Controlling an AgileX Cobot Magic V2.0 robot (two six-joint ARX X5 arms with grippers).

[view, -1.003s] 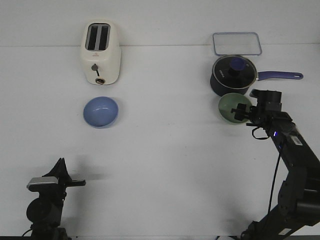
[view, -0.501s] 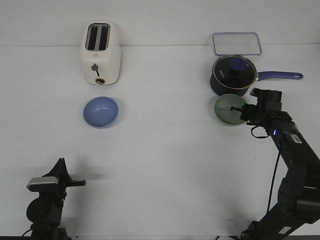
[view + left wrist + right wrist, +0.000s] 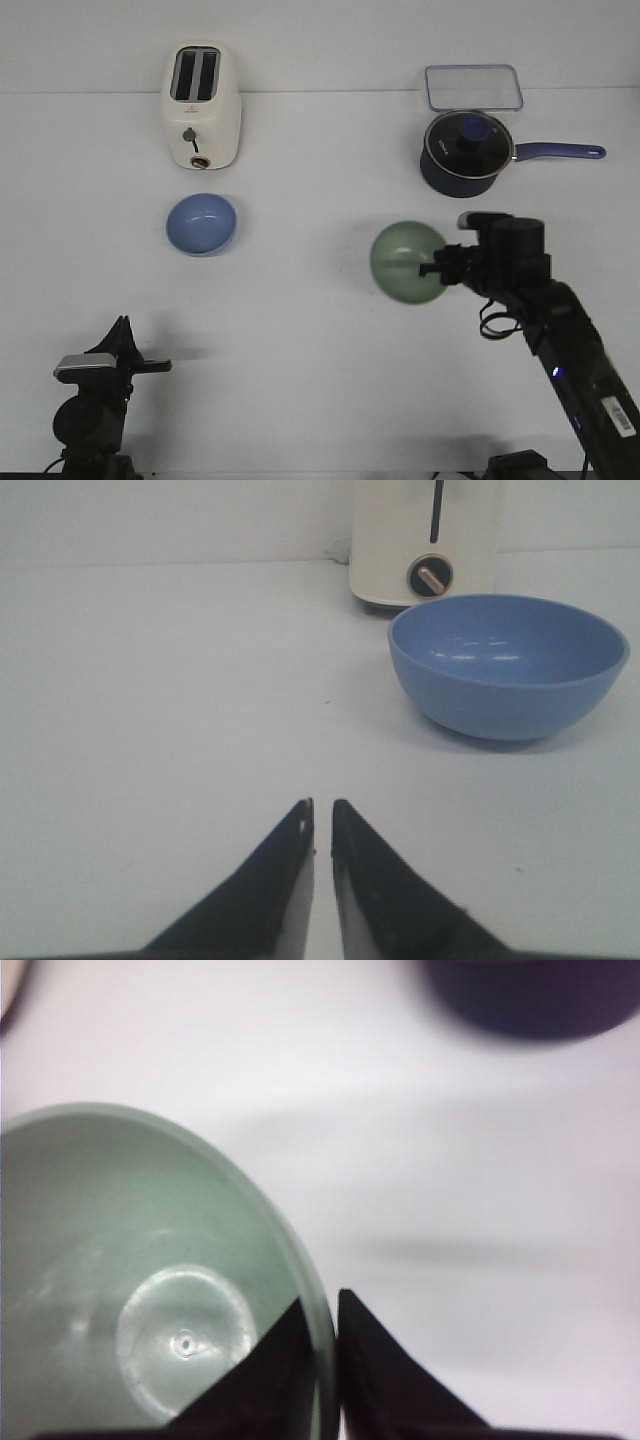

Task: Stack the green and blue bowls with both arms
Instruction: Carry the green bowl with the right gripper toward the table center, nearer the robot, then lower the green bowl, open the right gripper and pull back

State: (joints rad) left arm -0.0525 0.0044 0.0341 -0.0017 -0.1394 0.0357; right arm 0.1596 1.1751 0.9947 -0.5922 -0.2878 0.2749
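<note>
a white table (image 3: 320, 330) seen from the front, with two black robot arms at its near edge. the right gripper (image 3: 432, 269) pinches the rim of the green bowl (image 3: 405, 262), one finger inside and one outside, and holds it in the air right of the table's middle. the bowl looks tipped, its opening partly toward the camera. in the right wrist view the two dark fingers (image 3: 285, 1365) close on the pale green wall (image 3: 150, 1260), with the bowl's round base visible inside.

the blue bowl (image 3: 202, 223) sits upright on the table at the left, just in front of a cream toaster (image 3: 202, 104). it lies to the left of the green bowl, well apart, with bare table between them. that leftward gap is what the next move turns on: the held bowl would have to travel left and come down on the bare table at the front middle first.

the left gripper (image 3: 320, 815) rests low at the near left corner, its fingers nearly touching and holding nothing. it points toward the blue bowl (image 3: 508, 665), which lies ahead of it and off to one side, and it is the nearer arm to that bowl.

at the back right stand a dark saucepan (image 3: 468, 152) with a lid and a clear tray (image 3: 474, 87).
</note>
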